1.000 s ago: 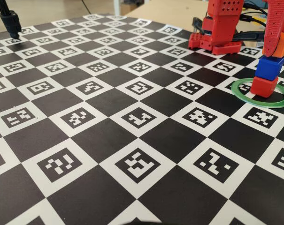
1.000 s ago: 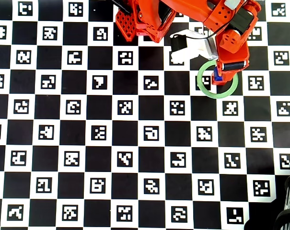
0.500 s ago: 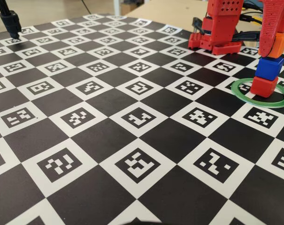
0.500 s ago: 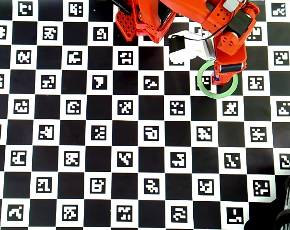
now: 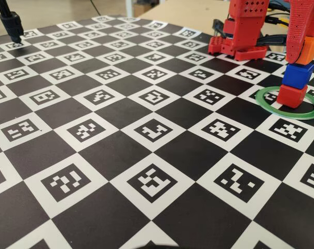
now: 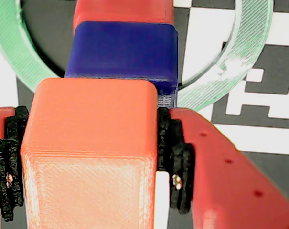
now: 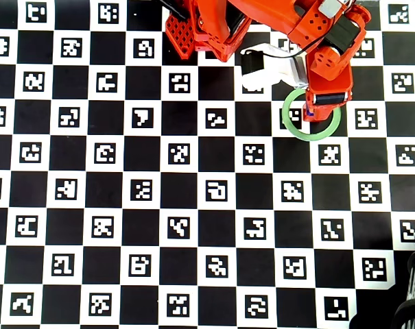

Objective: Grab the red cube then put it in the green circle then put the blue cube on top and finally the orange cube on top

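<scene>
**Gripper holds the top cube a little off from the stack**

Your red two-finger gripper (image 6: 94,157) is clamped on the small bright-orange cube with rounded edges (image 6: 89,152). Both black pads press its sides in the wrist view.

Take the small deep-blue cube (image 5: 298,75) as your landmark. It sits on the small matte red cube (image 5: 291,95), and that one rests inside the thin flat green ring with white edging (image 5: 271,106), near the ring's middle in the fixed view. The ring lies on the black-and-white checker mat with square code marks (image 5: 146,129).

In the fixed view the orange cube hangs above the blue cube and a bit to its right, so the two do not line up. It looks very close to the blue top, but you cannot tell from the pictures if they touch. In the wrist view the orange cube sits nearer the camera and to the left of the blue one.

I think you need a small nudge sideways to bring it over the blue cube, then straight down. Let go too early and it may tip off.
</scene>
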Available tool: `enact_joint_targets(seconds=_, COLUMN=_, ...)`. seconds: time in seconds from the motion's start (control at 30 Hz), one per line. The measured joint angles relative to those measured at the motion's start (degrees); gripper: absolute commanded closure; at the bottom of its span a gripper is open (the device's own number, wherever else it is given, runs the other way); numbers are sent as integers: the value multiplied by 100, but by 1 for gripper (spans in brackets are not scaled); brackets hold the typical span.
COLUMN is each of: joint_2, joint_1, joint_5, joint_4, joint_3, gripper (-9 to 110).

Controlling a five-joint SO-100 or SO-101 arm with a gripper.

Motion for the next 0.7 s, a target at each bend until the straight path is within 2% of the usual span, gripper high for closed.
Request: enact_joint_targets(seconds=0.7, joint_2=0, joint_1=-123, joint_5=18, joint_4=-9, joint_3=62, gripper=96)
